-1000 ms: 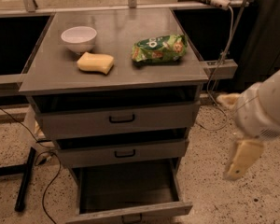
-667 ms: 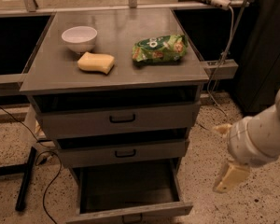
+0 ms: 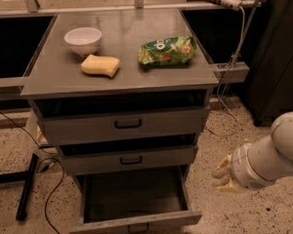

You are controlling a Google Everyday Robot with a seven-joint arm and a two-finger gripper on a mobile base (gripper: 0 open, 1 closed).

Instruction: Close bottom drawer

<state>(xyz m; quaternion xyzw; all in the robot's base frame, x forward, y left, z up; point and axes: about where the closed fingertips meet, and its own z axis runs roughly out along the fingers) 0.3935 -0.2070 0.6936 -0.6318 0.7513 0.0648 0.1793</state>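
The bottom drawer (image 3: 136, 222) of the grey metal cabinet is pulled far out; its deep grey box (image 3: 132, 194) is empty and its front panel sits at the lower edge of the view. The middle drawer (image 3: 131, 160) and the top drawer (image 3: 127, 124) stand slightly out, each with a black bar handle. My gripper (image 3: 222, 175) is at the end of the white arm, low on the right, beside the open bottom drawer and apart from it, pointing left.
On the cabinet top (image 3: 122, 77) lie a white bowl (image 3: 83, 39), a yellow sponge (image 3: 100, 65) and a green snack bag (image 3: 167, 50). Black cables and a stand leg (image 3: 27, 186) lie on the speckled floor at left. A dark cabinet (image 3: 278, 57) stands at right.
My arm and gripper have dropped lower. The drawers have not moved.
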